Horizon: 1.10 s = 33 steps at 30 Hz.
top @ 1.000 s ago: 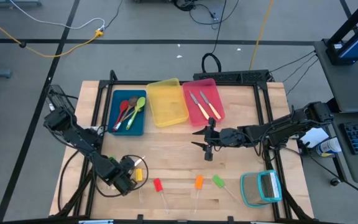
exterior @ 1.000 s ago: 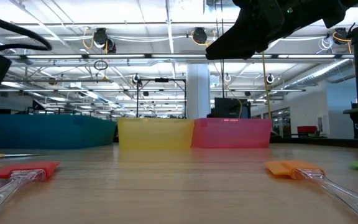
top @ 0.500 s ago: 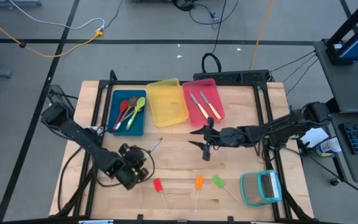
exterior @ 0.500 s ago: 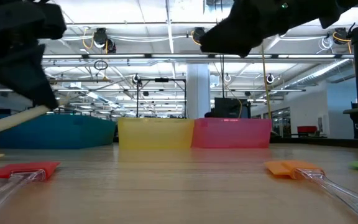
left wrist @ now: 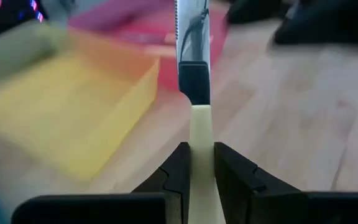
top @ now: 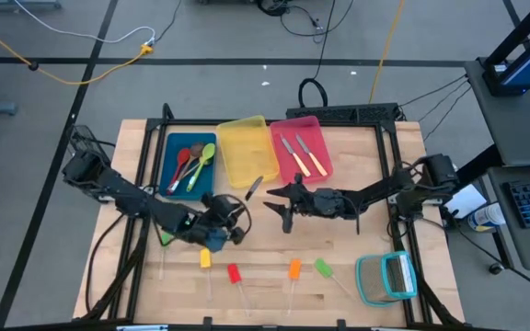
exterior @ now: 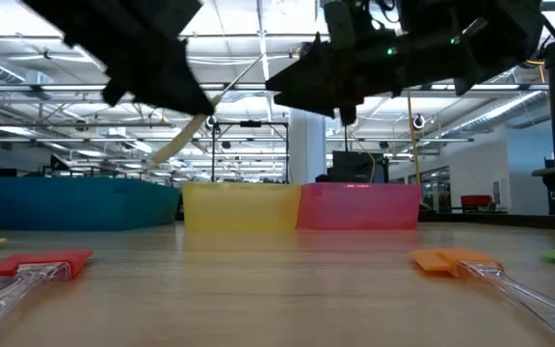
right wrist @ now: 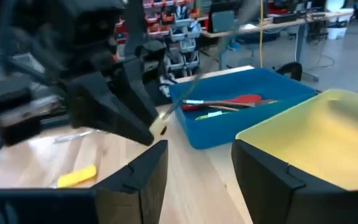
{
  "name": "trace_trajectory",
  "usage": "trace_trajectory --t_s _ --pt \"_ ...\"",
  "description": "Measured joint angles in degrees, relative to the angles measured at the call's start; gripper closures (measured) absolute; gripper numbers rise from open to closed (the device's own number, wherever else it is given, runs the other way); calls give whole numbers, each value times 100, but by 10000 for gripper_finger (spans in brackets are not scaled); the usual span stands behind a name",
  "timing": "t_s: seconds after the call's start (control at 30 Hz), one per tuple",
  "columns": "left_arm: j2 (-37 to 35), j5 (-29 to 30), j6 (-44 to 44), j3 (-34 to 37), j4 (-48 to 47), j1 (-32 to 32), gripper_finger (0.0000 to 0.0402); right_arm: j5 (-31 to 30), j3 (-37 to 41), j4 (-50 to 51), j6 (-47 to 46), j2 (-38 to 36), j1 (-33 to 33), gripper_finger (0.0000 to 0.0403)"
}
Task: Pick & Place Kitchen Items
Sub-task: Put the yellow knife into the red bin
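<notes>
My left gripper (top: 235, 211) hangs above the table in front of the yellow bin (top: 247, 150), shut on a knife (top: 254, 188) with a pale yellow handle; its blade (left wrist: 191, 31) points toward the yellow and pink bins. My right gripper (top: 280, 204) hovers open just right of it, facing it, with nothing between its fingers (right wrist: 197, 180). Two knives (top: 302, 156) lie in the pink bin (top: 320, 133). Spoons (top: 191, 164) lie in the blue bin (top: 175, 179). Clear-handled sticks with yellow (top: 205, 258), red (top: 233, 273), orange (top: 294, 268) and green (top: 323, 268) heads lie flat near the front edge. My left gripper pinches the knife's pale yellow handle (left wrist: 199, 134) between its two fingers, with the fingers crossing the handle. The black collar and the blade stick out beyond the fingertips. The knife is lifted clear of the table and slants upward toward the bins (exterior: 249, 82).
A teal-framed square object (top: 386, 279) sits at the front right corner. The three bins stand side by side along the far edge. Bare wood lies between the bins and the row of sticks, under both grippers.
My left gripper has risen from the front left of the table with the knife, gone toward the far right and the bins, and turned so the blade points at them. My right gripper has moved toward the table's left and sunk a little, staying open.
</notes>
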<state>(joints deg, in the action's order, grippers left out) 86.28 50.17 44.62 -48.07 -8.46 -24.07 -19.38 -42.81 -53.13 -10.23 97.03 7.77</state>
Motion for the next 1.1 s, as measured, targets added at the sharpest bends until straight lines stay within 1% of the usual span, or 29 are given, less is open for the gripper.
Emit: trace_trajectory --t_s 0.13,0.23,0.33,0.5,0.57,0.63,0.7,0.8,0.9,1.1 --pt "0 -10 -893 -2 1014 209 347 3 0 -298 -340 259 -97 232" --pt "0 -139 -1333 -4 1374 305 350 14 0 -532 -420 369 -107 232" --pt "0 -198 -1433 -4 1469 369 348 76 0 -626 -364 411 -97 232" --pt "0 -198 -1459 -4 1529 391 347 679 0 -671 -400 414 -96 232" --pt "0 -179 -1580 -4 1750 389 348 767 0 -672 -410 414 -94 232" --pt "0 -209 -1884 -4 2088 389 348 774 0 -667 -440 414 -94 232" --pt "-1 -355 -2300 -4 2481 391 347 812 0 -670 -578 414 -94 232" --pt "-2 -675 -2847 -4 2984 398 348 1332 -2 -727 -620 414 -96 232" --pt "-4 -988 -3119 -7 3296 415 348 1811 -2 -999 -549 410 -76 232" --pt "-4 -1171 -3250 -7 3481 511 348 1801 -4 -1350 -517 412 -41 232"
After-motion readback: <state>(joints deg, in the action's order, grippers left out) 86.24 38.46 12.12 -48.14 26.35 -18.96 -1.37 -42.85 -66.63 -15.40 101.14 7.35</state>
